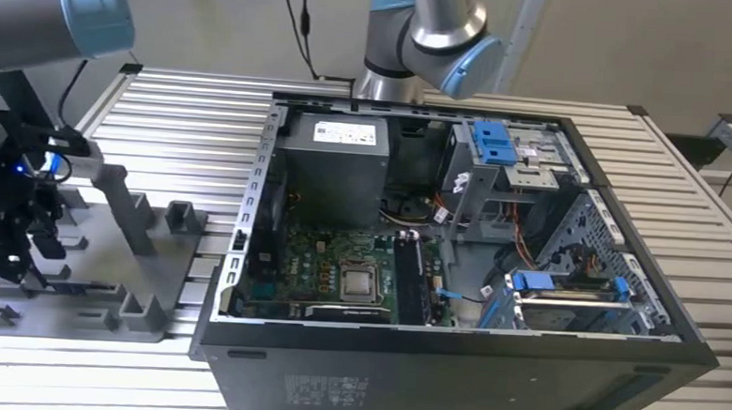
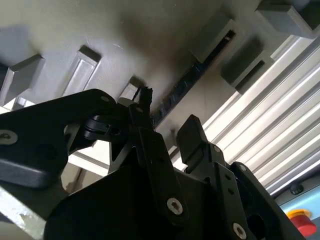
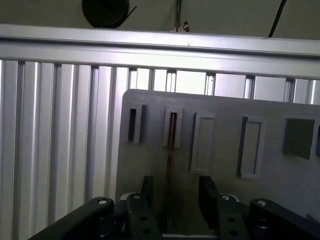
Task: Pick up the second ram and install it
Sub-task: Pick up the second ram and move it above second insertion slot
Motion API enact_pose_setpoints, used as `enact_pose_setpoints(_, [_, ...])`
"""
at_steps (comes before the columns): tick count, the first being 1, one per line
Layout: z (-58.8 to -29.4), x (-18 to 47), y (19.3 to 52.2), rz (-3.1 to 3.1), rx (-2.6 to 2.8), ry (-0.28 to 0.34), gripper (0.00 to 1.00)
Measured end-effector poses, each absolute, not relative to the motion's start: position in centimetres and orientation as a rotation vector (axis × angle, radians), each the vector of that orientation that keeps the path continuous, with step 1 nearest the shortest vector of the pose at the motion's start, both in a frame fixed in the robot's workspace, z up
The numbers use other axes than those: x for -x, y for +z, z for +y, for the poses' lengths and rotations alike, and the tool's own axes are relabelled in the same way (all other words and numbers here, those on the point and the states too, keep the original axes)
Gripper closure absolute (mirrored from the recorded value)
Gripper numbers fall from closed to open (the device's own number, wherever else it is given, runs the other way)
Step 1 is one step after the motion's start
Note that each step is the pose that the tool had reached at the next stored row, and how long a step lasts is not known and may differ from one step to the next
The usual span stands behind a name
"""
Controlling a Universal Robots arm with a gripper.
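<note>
The second ram stands on its thin edge in a slot of the grey fixture plate. It shows as a dark narrow strip in both wrist views. My gripper hangs just above the plate, open, with one black finger on each side of the ram's near end. Neither finger visibly touches the ram. In the second wrist view the gripper straddles the strip's lower end. In the exterior view the gripper is low over the fixture plate, at that view's left.
An open computer case lies to the exterior view's right of the plate, motherboard facing up. Grey upright posts rise from the plate beside the gripper. A second arm's joint stands behind the case. The table is ribbed aluminium.
</note>
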State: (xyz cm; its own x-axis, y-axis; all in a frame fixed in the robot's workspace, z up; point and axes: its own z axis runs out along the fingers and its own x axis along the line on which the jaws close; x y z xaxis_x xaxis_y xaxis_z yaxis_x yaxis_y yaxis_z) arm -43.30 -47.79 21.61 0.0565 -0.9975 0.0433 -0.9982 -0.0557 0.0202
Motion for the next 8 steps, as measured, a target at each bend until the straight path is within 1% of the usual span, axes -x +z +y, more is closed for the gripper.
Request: enact_pose_setpoints(8, [-47.8, 43.3, 20.1, -2.127, -2.250, 0.028, 0.50])
